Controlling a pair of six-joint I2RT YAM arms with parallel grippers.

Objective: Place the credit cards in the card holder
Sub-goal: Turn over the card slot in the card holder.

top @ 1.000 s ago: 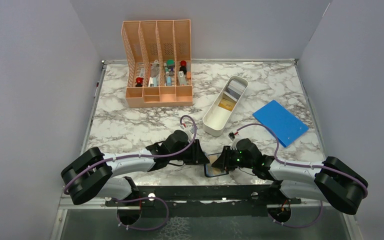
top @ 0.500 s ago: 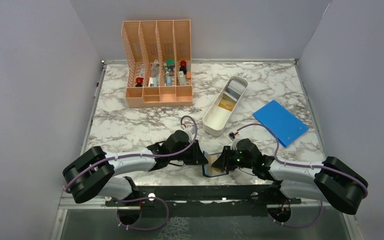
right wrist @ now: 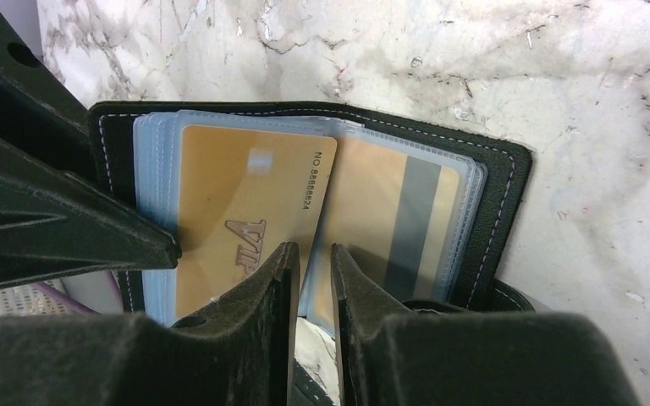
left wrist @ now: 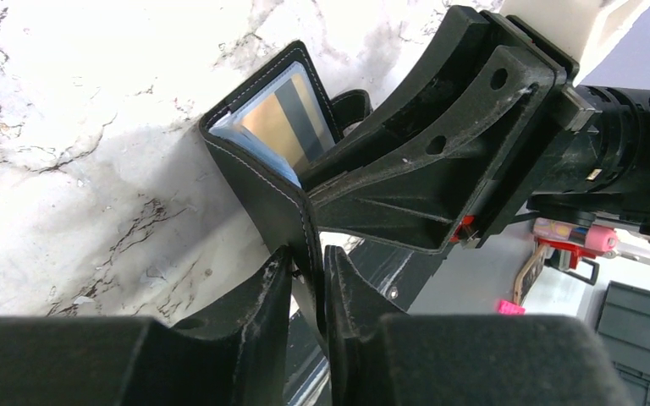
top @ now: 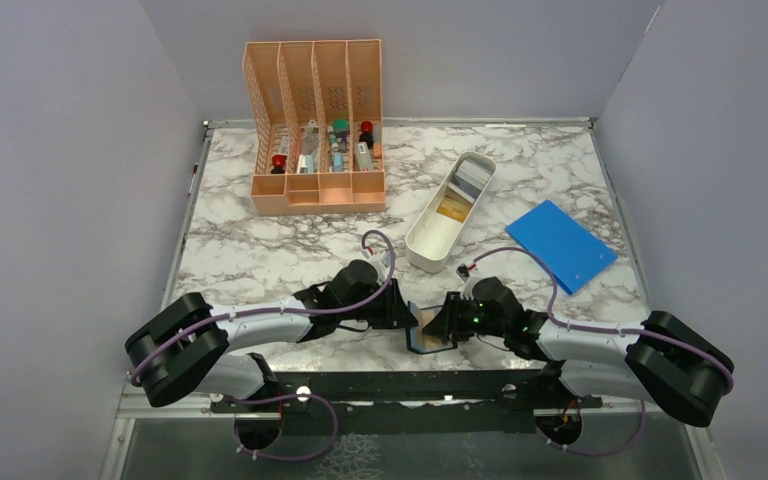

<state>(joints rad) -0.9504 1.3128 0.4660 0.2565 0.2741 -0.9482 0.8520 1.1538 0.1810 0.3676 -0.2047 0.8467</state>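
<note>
**Card Insertion Task Under Way at Holder**

The card holder (top: 428, 332) stood open at the table's 6 o'clock edge. The left gripper (left wrist: 309, 271), at its 9 o'clock, was clamped narrow on the black cover. The right gripper (right wrist: 313, 262), at 3 o'clock, pinched the clear sleeves; the gold cards in view were already inside them. Recommended: hold the cover steady, slide the next card straight, and release only once seated. Further cards (top: 452, 207) lay in the white tray (top: 422, 250) at 12 o'clock.
</note>
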